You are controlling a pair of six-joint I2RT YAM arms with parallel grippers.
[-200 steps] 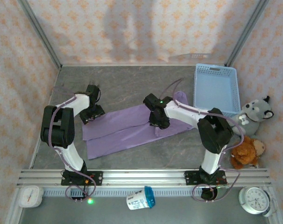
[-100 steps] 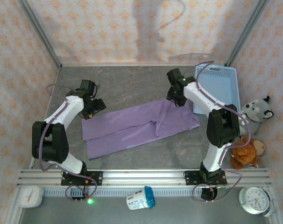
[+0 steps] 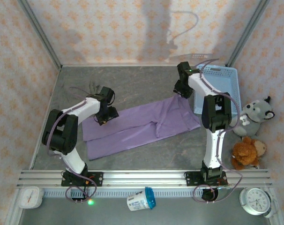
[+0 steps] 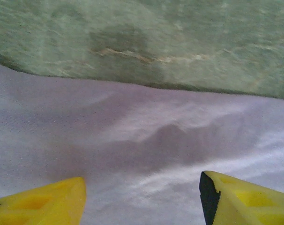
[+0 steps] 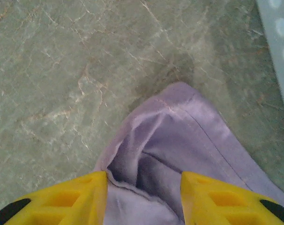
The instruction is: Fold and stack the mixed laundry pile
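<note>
A pair of lavender trousers lies spread across the grey table, long side running left to right. My left gripper [image 3: 106,115] hovers over its far left edge. In the left wrist view its yellow fingers [image 4: 245,199] stand wide apart over flat lavender trouser cloth [image 4: 142,154], so the left gripper [image 4: 142,187] is open and holds nothing. My right gripper [image 3: 181,90] is at the trousers' far right corner, next to the basket. In the right wrist view the right gripper [image 5: 144,183] is part open over a bunched-up fold of that trouser corner [image 5: 203,136].
A light blue lattice basket [image 3: 217,89] stands at the back right, and its rim [image 5: 278,47] is close beside the right gripper. A grey plush wolf [image 3: 257,112] and a brown teddy [image 3: 247,152] sit off the table's right edge. The marbled table [image 3: 132,84] stretches behind the trousers.
The right gripper went from the trousers' middle to the far right, drawing the corner out and flattening the trousers. The left gripper shifted right onto the trousers' far left edge.
</note>
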